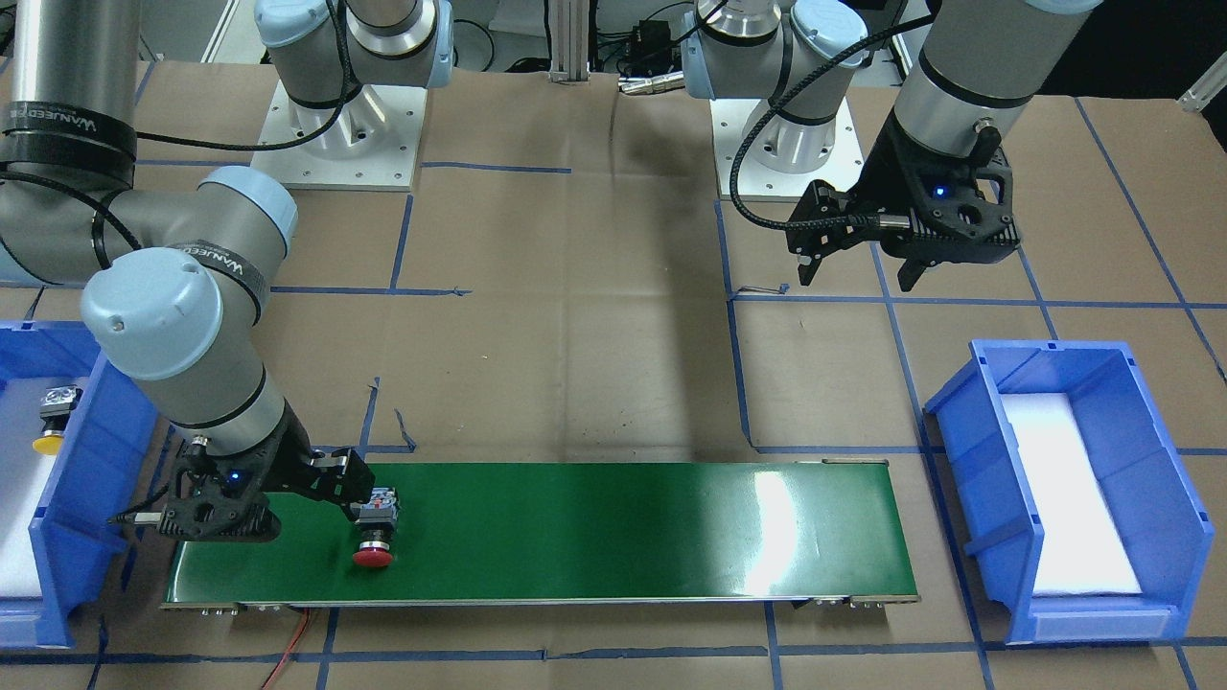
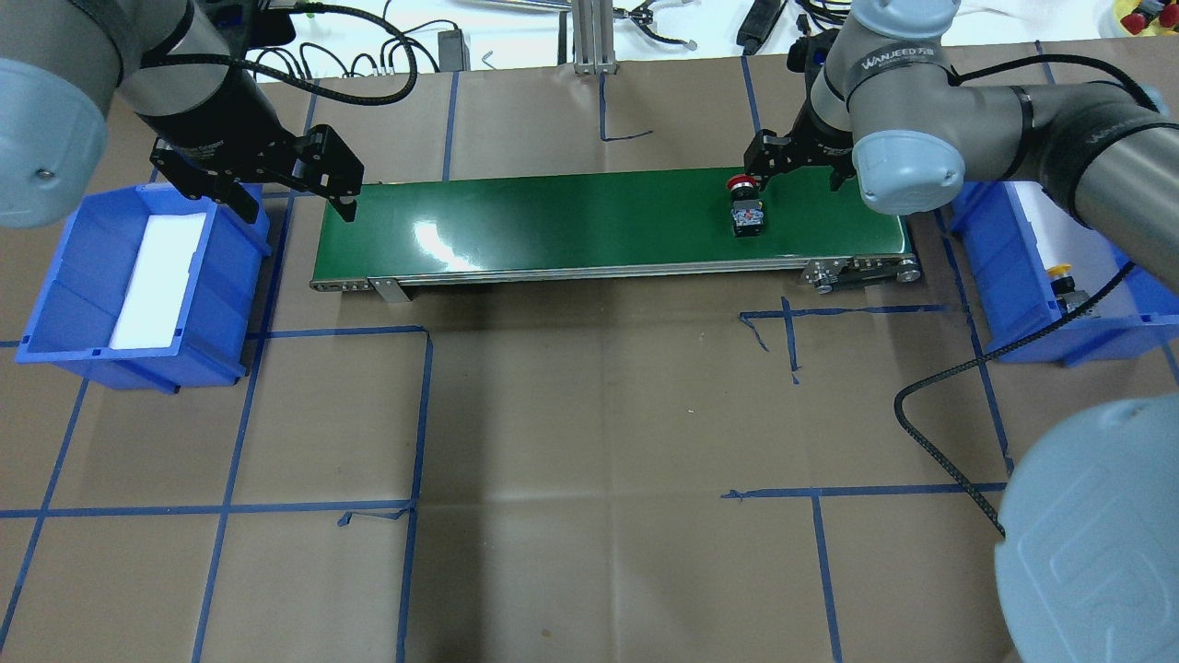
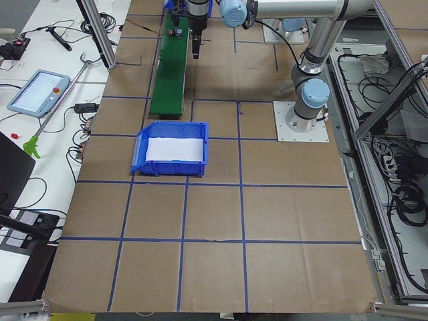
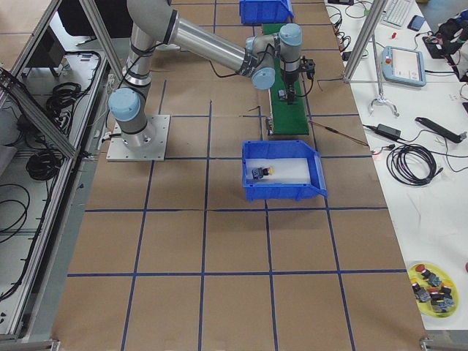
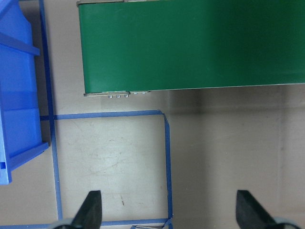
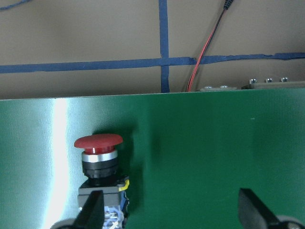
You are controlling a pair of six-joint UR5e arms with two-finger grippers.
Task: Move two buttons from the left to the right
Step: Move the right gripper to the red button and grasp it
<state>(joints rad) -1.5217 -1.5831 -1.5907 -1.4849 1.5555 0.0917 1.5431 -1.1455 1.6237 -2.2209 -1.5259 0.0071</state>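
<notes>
The red button (image 1: pixel 374 533) lies on its side on the green belt (image 1: pixel 594 527), near the belt's end on my right side; it also shows in the overhead view (image 2: pixel 744 204). My right gripper (image 1: pixel 312 517) is open over it. In the right wrist view the red button (image 6: pixel 98 164) lies just by one finger (image 6: pixel 90 210), not gripped. The yellow button (image 1: pixel 53 422) lies in the blue bin (image 1: pixel 57 537) on my right, also seen from overhead (image 2: pixel 1064 281). My left gripper (image 2: pixel 299 207) hangs open and empty above the table cover, beside the belt.
An empty blue bin (image 2: pixel 83 359) with a white foam liner stands on my left, beside the belt's end (image 5: pixel 105 93). A red wire (image 6: pixel 202 52) runs off the belt's far edge. Blue tape lines cross the brown table cover.
</notes>
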